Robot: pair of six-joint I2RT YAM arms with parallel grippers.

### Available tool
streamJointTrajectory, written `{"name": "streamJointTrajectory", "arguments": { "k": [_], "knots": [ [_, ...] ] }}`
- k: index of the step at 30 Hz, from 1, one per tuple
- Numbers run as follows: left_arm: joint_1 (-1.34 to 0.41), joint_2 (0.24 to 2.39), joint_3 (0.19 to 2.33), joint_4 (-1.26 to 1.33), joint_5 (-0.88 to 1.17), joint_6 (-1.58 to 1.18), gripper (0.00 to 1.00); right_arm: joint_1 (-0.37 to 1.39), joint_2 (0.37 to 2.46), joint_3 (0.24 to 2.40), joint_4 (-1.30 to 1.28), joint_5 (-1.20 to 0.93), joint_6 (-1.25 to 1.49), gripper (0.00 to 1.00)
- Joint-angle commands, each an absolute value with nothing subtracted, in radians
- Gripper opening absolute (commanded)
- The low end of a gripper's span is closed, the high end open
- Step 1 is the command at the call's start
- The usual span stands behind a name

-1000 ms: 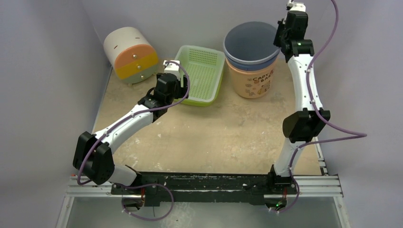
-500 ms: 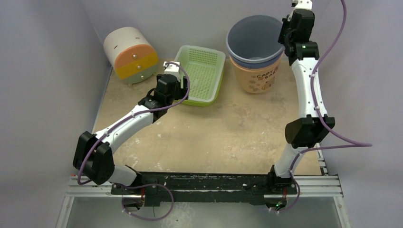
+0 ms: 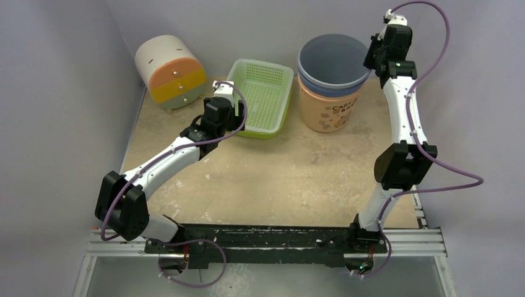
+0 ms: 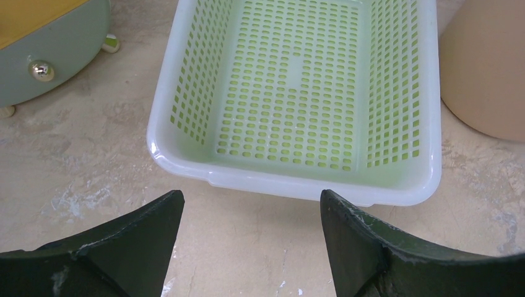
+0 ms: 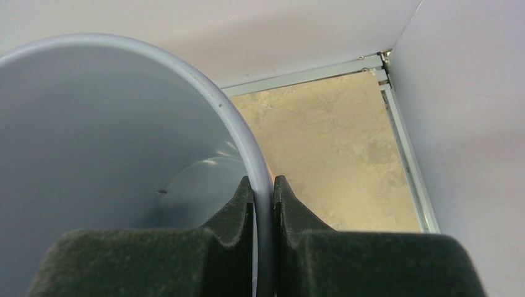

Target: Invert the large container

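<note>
The large container (image 3: 327, 110) is a bucket with an orange printed body and a grey-blue rim and inside; it stands mouth-up at the back right. My right gripper (image 3: 372, 60) is shut on the right side of its rim. In the right wrist view one finger is inside the grey-blue wall (image 5: 93, 136) and the other outside, with the gripper (image 5: 264, 182) pinching the rim between them. My left gripper (image 3: 223, 117) hangs open with nothing in it, just short of the basket's near left corner; the left wrist view shows bare table between its jaws (image 4: 251, 201).
A green perforated basket (image 3: 282, 108) lies left of the bucket, its near rim (image 4: 291, 182) just ahead of my left fingers. A round white drawer unit (image 3: 170, 71) with orange, yellow and green fronts stands at the back left. Grey walls close in the left, back and right.
My right gripper has moved down a little with the rim in its grip, and the bucket's top has shifted down with it. The left arm has not moved.
</note>
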State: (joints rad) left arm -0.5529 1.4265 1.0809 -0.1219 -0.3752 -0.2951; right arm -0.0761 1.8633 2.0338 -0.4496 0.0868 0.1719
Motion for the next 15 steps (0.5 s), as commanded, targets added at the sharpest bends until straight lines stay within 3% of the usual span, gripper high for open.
{"name": "streamJointTrajectory", "arguments": {
  "k": [1,6,9,15],
  "knots": [
    [-0.558,1.414,1.076,-0.103,-0.393,-0.293,0.78,-0.071,1.794,2.039,-0.26,0.043,0.258,0.09],
    [-0.558,1.428,1.079,-0.097,-0.389,-0.294,0.78,-0.072,1.815,2.07,-0.298,0.041,0.241,0.31],
    [-0.558,1.437,1.082,-0.097,-0.384,-0.295,0.78,-0.072,1.831,2.099,-0.324,0.044,0.228,0.39],
    [-0.558,1.442,1.082,-0.097,-0.388,-0.294,0.78,-0.072,1.829,2.095,-0.331,0.048,0.221,0.4]
  ]
}}
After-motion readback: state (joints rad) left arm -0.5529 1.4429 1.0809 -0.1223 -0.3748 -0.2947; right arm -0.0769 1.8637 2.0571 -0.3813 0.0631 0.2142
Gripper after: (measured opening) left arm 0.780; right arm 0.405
